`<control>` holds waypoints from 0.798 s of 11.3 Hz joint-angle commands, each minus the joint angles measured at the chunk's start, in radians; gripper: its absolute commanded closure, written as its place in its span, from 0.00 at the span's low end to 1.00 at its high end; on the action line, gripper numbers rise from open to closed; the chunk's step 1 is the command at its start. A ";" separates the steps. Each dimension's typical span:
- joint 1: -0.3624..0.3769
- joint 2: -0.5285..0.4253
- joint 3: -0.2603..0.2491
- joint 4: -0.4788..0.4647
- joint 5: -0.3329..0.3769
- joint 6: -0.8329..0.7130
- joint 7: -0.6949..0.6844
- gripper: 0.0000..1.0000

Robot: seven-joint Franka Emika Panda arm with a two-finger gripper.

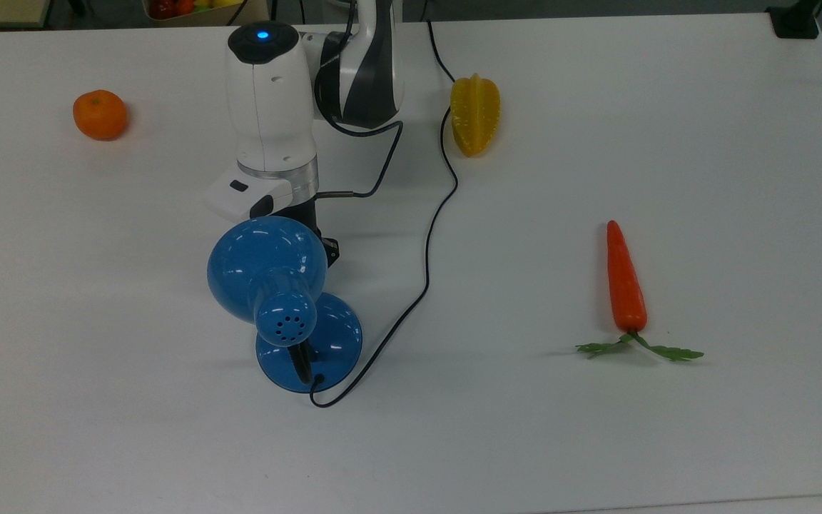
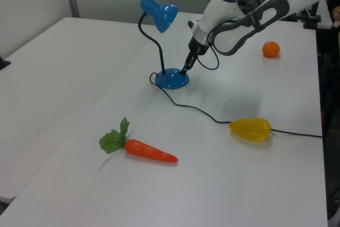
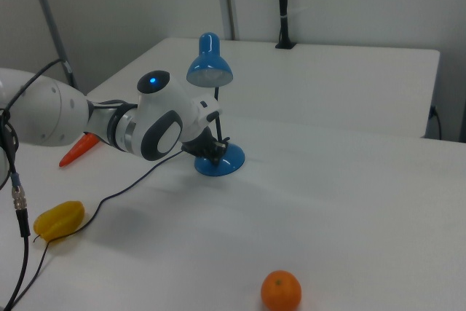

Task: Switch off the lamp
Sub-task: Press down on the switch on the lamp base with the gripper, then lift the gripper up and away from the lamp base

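The blue lamp (image 1: pixel 266 268) stands on the white table, its dome shade dark and casting no light. Its round base (image 2: pixel 171 80) sits below the shade, with a black neck and a thin dark cord (image 1: pixel 432 228) trailing off. In the left view my gripper (image 2: pixel 185 69) comes down as one narrow dark tip, shut, with its end at the base's rim on the left view's right side. In the top view the shade hides most of the fingers. The right view shows the gripper (image 3: pixel 211 149) low beside the base (image 3: pixel 218 162), under the shade (image 3: pixel 210 71).
An orange (image 1: pixel 99 114) lies at the top view's far left. A yellow starfruit (image 1: pixel 475 114) sits next to the cord near the arm. A carrot (image 1: pixel 626 282) with green leaves lies at the top view's right.
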 commanded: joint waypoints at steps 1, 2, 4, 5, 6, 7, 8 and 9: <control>-0.002 -0.043 0.002 -0.036 -0.014 -0.078 -0.006 1.00; -0.002 -0.052 0.002 -0.036 -0.014 -0.113 -0.006 1.00; -0.002 -0.075 0.001 -0.033 -0.034 -0.188 -0.006 1.00; 0.000 -0.092 0.001 -0.032 -0.049 -0.242 -0.006 1.00; 0.003 -0.112 0.001 -0.029 -0.057 -0.303 -0.006 1.00; 0.004 -0.141 0.001 -0.029 -0.066 -0.370 -0.001 1.00; 0.006 -0.181 0.001 -0.029 -0.068 -0.461 0.003 0.94; 0.004 -0.221 0.001 -0.027 -0.068 -0.556 0.006 0.60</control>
